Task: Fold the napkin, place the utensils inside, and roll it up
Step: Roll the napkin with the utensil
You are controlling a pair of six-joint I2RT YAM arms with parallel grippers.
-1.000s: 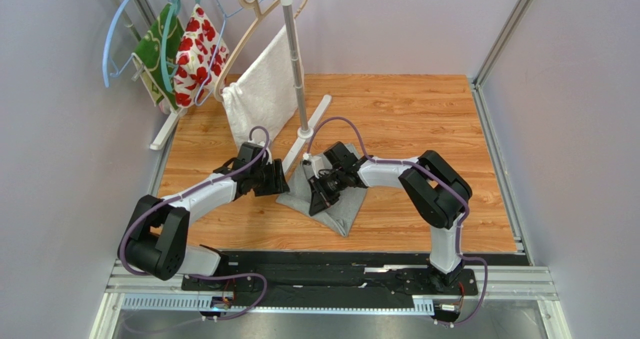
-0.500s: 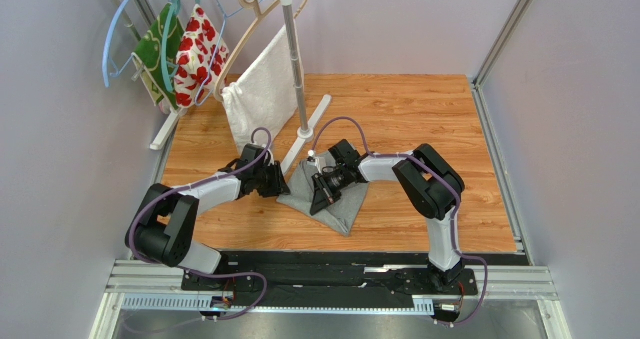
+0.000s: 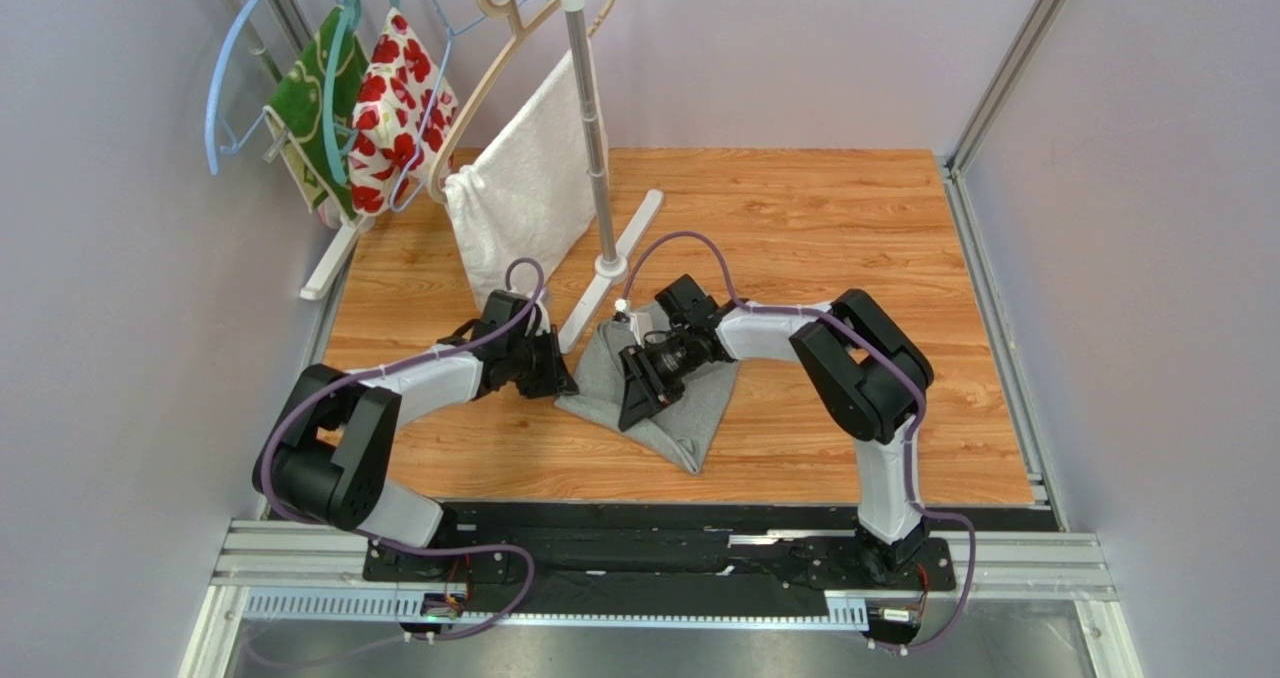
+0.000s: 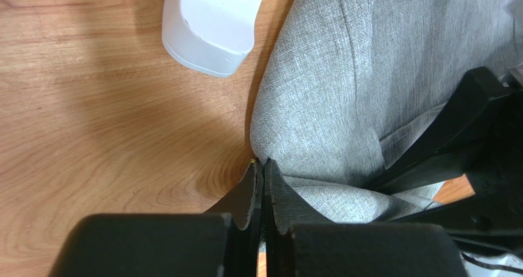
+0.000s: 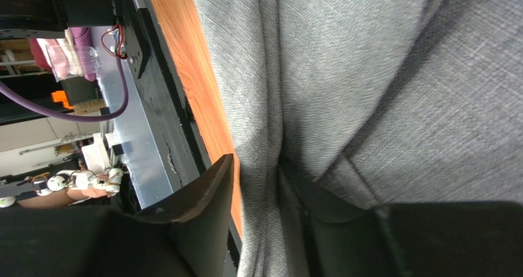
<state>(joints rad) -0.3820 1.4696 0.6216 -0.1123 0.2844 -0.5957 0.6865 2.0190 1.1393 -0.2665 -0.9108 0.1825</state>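
Grey napkin [image 3: 684, 420] lies bunched & partly folded on the wooden worktop [image 3: 842, 228], approx mid-width and nearer the near edge than the far one, just on the near side of the white foot [image 3: 609, 267] of the clothes rack [image 3: 589, 123]. L gripper [image 4: 260, 170] is down at the napkin's L edge w/ jaws closed tight, fingertips meeting on the wood right at the cloth's rounded fold. Can't tell if any fabric is nipped btwn them. R gripper [image 5: 258, 166] sits on top of the napkin near its middle, jaws part-way apart w/ a raised ridge of grey cloth running btwn the fingers [image 5: 205, 194]. A thin strip of wood shows btwn one finger and the ridge, so it doesn't look clamped. The two grippers are near each other, L one at the cloth's edge, R one over it. At the far L corner the rack carries coloured hangers [image 3: 241, 63], a white towel [image 3: 526, 183], a red-flowered white fabric [image 3: 394, 101] and a green fabric [image 3: 308, 108], all well apart from the napkin.
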